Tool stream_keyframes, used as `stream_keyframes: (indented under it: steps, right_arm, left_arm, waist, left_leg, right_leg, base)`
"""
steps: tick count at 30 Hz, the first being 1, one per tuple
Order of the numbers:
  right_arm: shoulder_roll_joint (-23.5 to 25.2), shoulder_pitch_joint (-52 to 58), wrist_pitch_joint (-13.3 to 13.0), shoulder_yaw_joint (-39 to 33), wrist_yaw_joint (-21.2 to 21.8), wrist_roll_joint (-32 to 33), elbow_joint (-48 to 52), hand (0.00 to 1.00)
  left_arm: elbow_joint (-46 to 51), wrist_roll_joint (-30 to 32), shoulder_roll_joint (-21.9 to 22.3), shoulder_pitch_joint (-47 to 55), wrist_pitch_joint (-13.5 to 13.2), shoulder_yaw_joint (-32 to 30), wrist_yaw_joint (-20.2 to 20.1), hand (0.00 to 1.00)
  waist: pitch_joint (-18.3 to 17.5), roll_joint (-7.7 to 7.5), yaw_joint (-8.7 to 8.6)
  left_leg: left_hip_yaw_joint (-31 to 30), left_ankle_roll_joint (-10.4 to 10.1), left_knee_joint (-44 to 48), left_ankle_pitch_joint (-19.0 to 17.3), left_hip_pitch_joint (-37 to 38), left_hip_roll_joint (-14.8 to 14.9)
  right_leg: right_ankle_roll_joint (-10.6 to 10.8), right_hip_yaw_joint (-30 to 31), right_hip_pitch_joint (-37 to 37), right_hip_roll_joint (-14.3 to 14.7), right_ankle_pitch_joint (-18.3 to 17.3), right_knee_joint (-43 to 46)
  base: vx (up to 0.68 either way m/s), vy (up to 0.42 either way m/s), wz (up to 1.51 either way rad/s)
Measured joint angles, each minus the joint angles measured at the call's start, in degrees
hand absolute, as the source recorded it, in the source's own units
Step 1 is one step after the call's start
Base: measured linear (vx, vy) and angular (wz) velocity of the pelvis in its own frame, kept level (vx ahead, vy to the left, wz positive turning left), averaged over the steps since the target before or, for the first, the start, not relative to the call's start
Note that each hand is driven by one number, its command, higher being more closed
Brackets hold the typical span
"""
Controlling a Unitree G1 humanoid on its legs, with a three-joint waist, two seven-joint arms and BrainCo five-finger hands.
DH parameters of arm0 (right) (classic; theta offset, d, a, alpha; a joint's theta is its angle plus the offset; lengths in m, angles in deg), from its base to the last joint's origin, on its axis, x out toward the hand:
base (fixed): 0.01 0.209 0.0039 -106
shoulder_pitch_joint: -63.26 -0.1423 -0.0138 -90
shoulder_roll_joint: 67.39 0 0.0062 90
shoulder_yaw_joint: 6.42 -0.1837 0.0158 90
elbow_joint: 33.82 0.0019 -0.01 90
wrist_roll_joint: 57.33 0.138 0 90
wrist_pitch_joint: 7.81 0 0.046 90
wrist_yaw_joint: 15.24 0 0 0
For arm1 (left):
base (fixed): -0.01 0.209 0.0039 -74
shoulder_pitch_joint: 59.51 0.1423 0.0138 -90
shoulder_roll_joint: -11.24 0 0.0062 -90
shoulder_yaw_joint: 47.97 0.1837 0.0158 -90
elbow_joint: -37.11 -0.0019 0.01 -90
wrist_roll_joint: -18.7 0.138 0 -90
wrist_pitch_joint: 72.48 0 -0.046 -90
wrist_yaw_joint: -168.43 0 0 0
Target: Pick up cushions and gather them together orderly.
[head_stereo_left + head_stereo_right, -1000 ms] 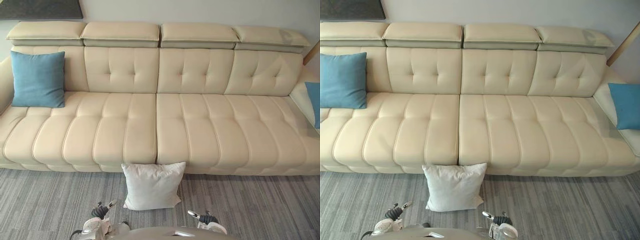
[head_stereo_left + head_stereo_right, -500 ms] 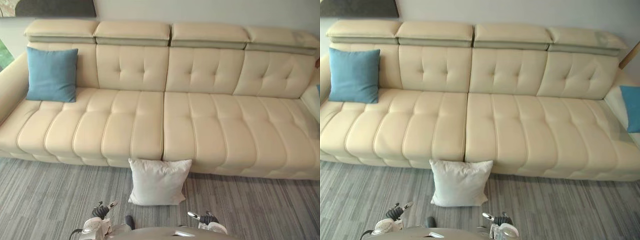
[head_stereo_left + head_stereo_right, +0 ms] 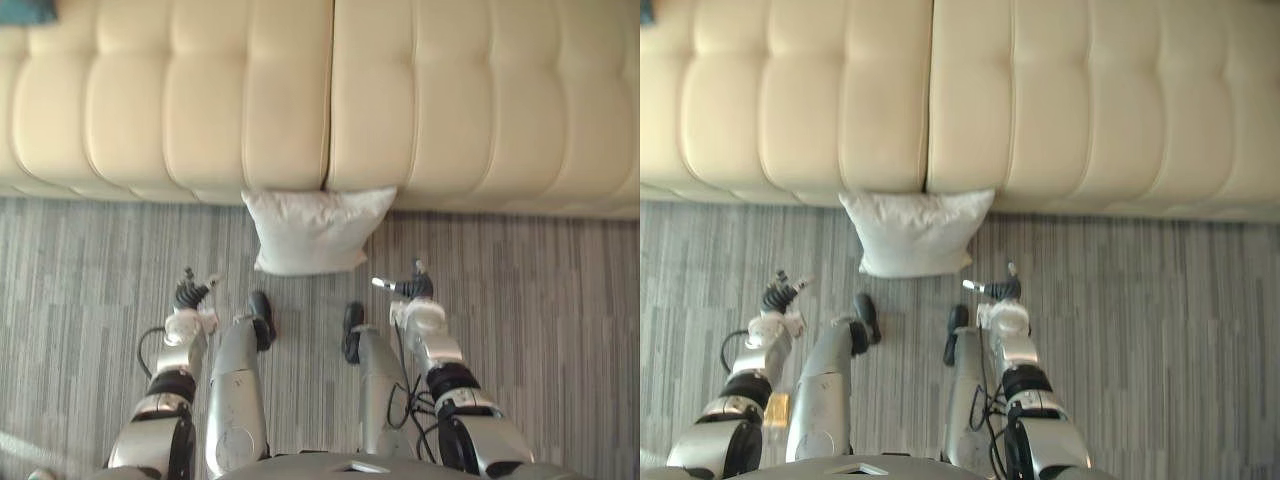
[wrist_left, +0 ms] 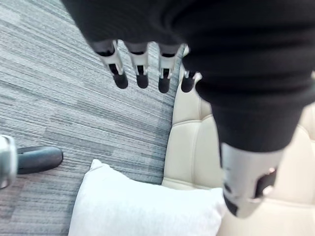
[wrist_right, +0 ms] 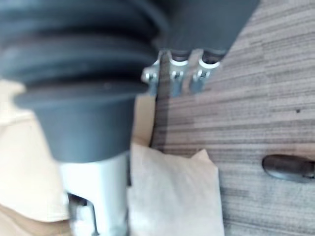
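Both arms reach forward low over the striped grey floor (image 3: pixel 560 300), in the lower half of the frame, one on each side of centre. The left hand (image 3: pixel 188 295) sits left of centre and the right hand (image 3: pixel 408 289) right of centre, at about the same height in the frame and well apart. The left wrist view shows that hand released, its fingers (image 4: pixel 140 73) straight in a row and grasping nothing. The right hand is also relaxed and empty, its fingers (image 5: pixel 173 81) loosely extended. The white cushion (image 3: pixel 318 230) rests on the floor at centre frame, above and between the two hands and touching neither. Its upper edge lies against the front of the cream sofa (image 3: pixel 420 100), right under the seam between two seat pads. It is nearly square, its slightly longer side running left to right along the sofa front, with its upper corners splayed outward. A corner of a blue cushion (image 3: pixel 25 10) shows on the sofa at the upper left.
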Motion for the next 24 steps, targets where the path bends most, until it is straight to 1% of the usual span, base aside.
stream_keyframes:
  steps: [1, 2, 4, 5, 6, 7, 8, 9, 12, 14, 15, 16, 17, 20, 23, 24]
  right_arm:
    - [-0.4, -1.9, 0.1, -1.2, -0.7, 0.4, 0.0, 0.0]
    - [-1.2, -4.4, 0.4, -1.8, -1.7, 0.9, 0.0, 0.0]
    - [-2.9, -8.2, 0.5, -2.1, -2.8, 2.1, 0.0, 0.0]
    - [-3.4, -9.3, 0.5, -2.1, -2.9, 2.4, 0.0, 0.0]
    - [-4.8, -12.8, 0.5, -2.1, -3.2, 3.2, 0.3, 0.0]
    - [-5.4, -14.4, 0.5, -2.1, -3.2, 3.4, 0.4, 0.0]
    - [-6.7, -17.8, 0.4, -2.0, -3.9, 4.9, 1.2, 0.0]
    - [-7.1, -19.3, 0.1, -1.9, -4.4, 5.5, 2.9, 0.0]
    - [-8.6, -22.5, -0.3, -1.0, -5.2, 6.8, 4.5, 0.0]
    - [-10.5, -27.9, -0.3, -0.2, -6.9, 7.6, 4.6, 0.0]
    - [-11.2, -29.3, -0.3, 0.5, -7.1, 7.6, 4.6, 0.0]
    - [-12.2, -32.6, -0.3, 2.1, -7.4, 7.6, 5.2, 0.0]
    - [-12.4, -33.6, -0.3, 2.7, -7.7, 7.5, 5.7, 0.0]
    - [-13.0, -36.0, -0.3, 5.7, -8.7, 7.5, 9.2, 0.0]
    - [-13.4, -38.9, -0.3, 7.3, -9.7, 7.5, 9.5, 0.0]
    - [-13.5, -39.1, -0.3, 7.6, -10.3, 7.5, 9.9, 1.0]
  left_arm:
    - [0.3, -1.1, -0.6, -1.5, -0.1, -0.7, 0.4, 0.0]
    - [0.6, -1.8, -1.1, -3.6, -0.1, -2.2, 0.9, 0.0]
    - [0.8, -2.8, -2.0, -6.3, -0.2, -3.6, 1.0, 0.0]
    - [0.8, -3.2, -2.3, -7.1, -0.3, -4.0, 1.0, 0.0]
    - [0.9, -4.1, -3.1, -9.6, -0.5, -4.6, 1.0, 0.0]
    - [1.2, -4.4, -3.4, -10.5, -0.5, -4.6, 1.0, 0.0]
    - [2.4, -4.8, -3.6, -12.4, -0.6, -4.6, 1.2, 0.0]
    - [3.9, -5.4, -3.6, -13.1, -0.8, -4.6, 1.6, 0.0]
    - [5.9, -6.0, -3.8, -15.3, -0.9, -4.4, 2.4, 0.0]
    - [8.5, -6.7, -5.0, -18.3, -1.0, -4.0, 3.5, 0.0]
    - [8.9, -6.7, -5.4, -19.1, -1.0, -3.7, 3.7, 0.0]
    - [9.9, -6.7, -6.6, -21.2, -1.0, -3.0, 4.6, 0.0]
    - [10.3, -6.7, -7.0, -21.9, -1.0, -2.6, 4.7, 0.0]
    - [13.8, -6.7, -8.7, -24.0, -1.2, -0.1, 5.5, 0.0]
    - [15.6, -6.7, -9.4, -27.3, -1.8, 2.3, 5.7, 0.0]
    - [15.9, -6.7, -9.4, -28.0, -1.9, 2.8, 5.8, 0.0]
  waist:
    - [0.8, 0.06, -0.03]
    - [1.8, 0.13, -0.02]
    - [2.3, 0.33, 0.04]
    - [2.6, 0.37, 0.06]
    - [4.2, 0.41, 0.24]
    - [5.0, 0.47, 0.25]
    - [7.1, 0.49, 0.37]
    - [7.2, 0.51, 0.32]
    - [7.3, 0.5, 0.47]
    - [7.6, 0.48, 0.88]
    - [7.7, 0.44, 0.99]
    - [8.2, 0.46, 1.39]
    - [8.8, 0.46, 1.47]
    - [9.0, 0.45, 1.61]
    - [9.0, 0.45, 1.59]
    - [9.0, 0.46, 1.57]
  left_leg:
    - [0.0, 0.1, 0.2, 0.5, -2.2, 0.0]
    - [0.0, 0.7, 0.9, 1.0, -5.2, 0.3]
    - [-0.1, 1.0, 2.6, 1.4, -10.1, 0.8]
    - [-0.1, 1.0, 3.1, 1.4, -11.5, 1.0]
    - [-0.3, 1.0, 4.6, 1.4, -14.4, 1.4]
    - [-0.3, 1.0, 5.0, 1.4, -15.3, 1.5]
    - [-0.6, 1.0, 6.4, 1.4, -17.4, 1.7]
    - [-1.2, 1.0, 7.6, 1.4, -20.3, 1.7]
    - [-2.1, 1.0, 10.3, 1.2, -25.8, 1.7]
    - [-3.2, 1.0, 14.9, 0.5, -33.8, 2.2]
    - [-3.3, 1.0, 15.8, 0.5, -35.5, 2.3]
    - [-3.7, 1.0, 17.9, 0.5, -39.4, 3.0]
    - [-3.8, 1.0, 18.5, 0.5, -40.2, 3.2]
    - [-4.6, 1.0, 20.7, 0.5, -44.6, 3.6]
    - [-4.8, 1.1, 21.4, 1.0, -47.5, 3.6]
    - [-4.8, 1.1, 21.3, 1.2, -47.8, 3.6]
  right_leg:
    - [-0.2, 0.1, -2.5, 0.0, 0.1, 0.8]
    - [0.0, 0.4, -5.7, -0.1, 0.5, 1.9]
    - [-0.2, 0.6, -10.9, 0.2, 0.3, 4.5]
    - [-0.3, 0.6, -12.3, 0.2, 0.3, 5.1]
    - [-0.5, 0.9, -15.4, 0.2, 0.1, 6.8]
    - [-0.6, 0.9, -16.4, 0.2, -0.1, 7.4]
    - [-0.6, 1.1, -18.7, 0.2, -0.5, 9.5]
    - [-0.8, 1.1, -21.6, 0.1, -1.3, 11.5]
    - [-1.0, 1.1, -27.3, -0.4, -3.1, 15.8]
    - [-1.5, 1.4, -35.7, -0.9, -4.9, 21.7]
    - [-1.5, 1.5, -37.5, -0.9, -5.1, 22.8]
    - [-1.8, 1.5, -41.4, -0.8, -5.3, 25.1]
    - [-1.9, 1.5, -42.2, -0.7, -5.4, 25.8]
    - [-2.0, 1.5, -46.6, -0.7, -5.6, 28.4]
    - [-2.1, 1.5, -49.7, -0.9, -5.8, 29.9]
    - [-2.1, 1.5, -50.1, -0.9, -5.8, 29.9]
  base:
    - [-0.04, -0.023, -0.02]
    - [-0.03, -0.026, -0.02]
    - [-0.01, -0.016, -0.01]
    - [0.01, -0.018, -0.04]
    - [0.01, -0.011, -0.04]
    - [0.0, 0.0, 0.0]
    - [-0.02, -0.027, 0.09]
    - [-0.02, -0.032, 0.13]
    - [-0.05, -0.046, 0.19]
    - [-0.06, -0.044, 0.17]
    - [-0.11, -0.064, 0.04]
    - [-0.08, -0.042, -0.02]
    - [-0.09, -0.039, -0.03]
    - [-0.05, -0.009, 0.02]
    - [-0.06, 0.007, 0.06]
    - [-0.05, 0.017, 0.03]
